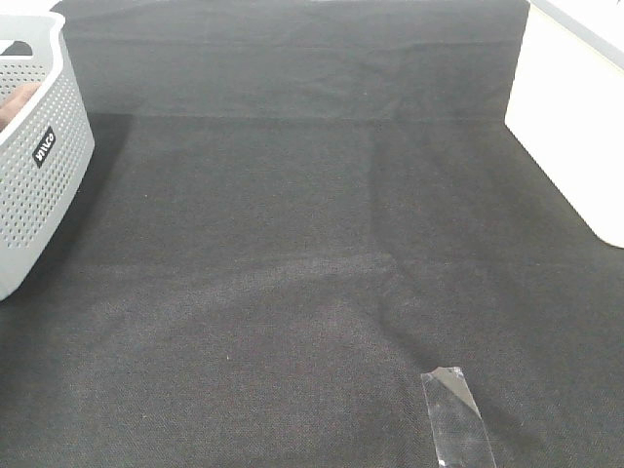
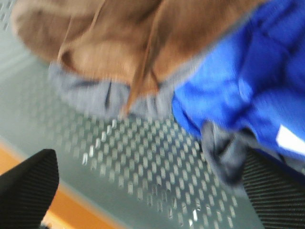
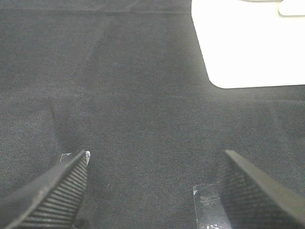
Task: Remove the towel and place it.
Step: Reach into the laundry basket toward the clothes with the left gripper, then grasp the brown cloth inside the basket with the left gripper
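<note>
The reddish-brown towel (image 2: pixel 119 38) lies bunched inside the grey perforated basket (image 2: pixel 143 167), on top of a grey cloth (image 2: pixel 90 95) and beside a blue cloth (image 2: pixel 248 71). My left gripper (image 2: pixel 152 200) hangs open over the basket's inside, a little short of the towel, with nothing between its fingers. In the exterior high view the basket (image 1: pixel 44 166) stands at the far left, and a sliver of reddish-brown (image 1: pixel 12 105) shows over its rim. My right gripper (image 3: pixel 155 162) is open over the black table cloth (image 3: pixel 143 95) and holds nothing. Neither arm shows in the exterior high view.
A strip of clear tape (image 1: pixel 456 414) is stuck to the black cloth (image 1: pixel 292 244) near the front edge. A white surface (image 1: pixel 575 127) borders the cloth at the right. A small white tag (image 2: pixel 290 140) shows on the blue cloth.
</note>
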Motion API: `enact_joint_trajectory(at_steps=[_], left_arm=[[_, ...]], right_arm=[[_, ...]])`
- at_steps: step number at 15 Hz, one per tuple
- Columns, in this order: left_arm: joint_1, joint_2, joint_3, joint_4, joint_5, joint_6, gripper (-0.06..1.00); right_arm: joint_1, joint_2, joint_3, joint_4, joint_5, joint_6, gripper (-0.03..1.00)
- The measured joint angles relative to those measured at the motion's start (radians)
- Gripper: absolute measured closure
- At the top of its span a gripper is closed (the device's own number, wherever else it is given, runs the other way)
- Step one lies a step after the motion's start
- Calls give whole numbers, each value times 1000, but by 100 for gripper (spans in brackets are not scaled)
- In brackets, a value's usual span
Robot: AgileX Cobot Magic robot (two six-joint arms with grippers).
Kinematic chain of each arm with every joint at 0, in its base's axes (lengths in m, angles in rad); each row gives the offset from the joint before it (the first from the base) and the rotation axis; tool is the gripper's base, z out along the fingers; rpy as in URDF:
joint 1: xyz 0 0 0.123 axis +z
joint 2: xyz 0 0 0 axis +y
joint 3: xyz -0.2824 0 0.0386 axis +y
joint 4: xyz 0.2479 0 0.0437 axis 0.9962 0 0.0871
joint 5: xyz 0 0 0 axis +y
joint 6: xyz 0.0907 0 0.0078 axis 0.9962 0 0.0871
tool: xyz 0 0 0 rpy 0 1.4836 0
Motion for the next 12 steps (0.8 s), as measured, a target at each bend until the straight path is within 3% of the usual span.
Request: enact_joint_trajectory(at_steps=[4,9,11,12], left_arm=[[0,132,-72,-5,-7,6,-5],[0,176,-97,-73,14,79,-5],[0,176,-98,-78,29,95,6],[0,176,-98,-79,38,97,20]], right_arm=[[0,0,0,0,0,0,24],[0,0,0,0,0,0,24],[0,0,0,0,0,0,24],[0,0,0,0,0,0,24]])
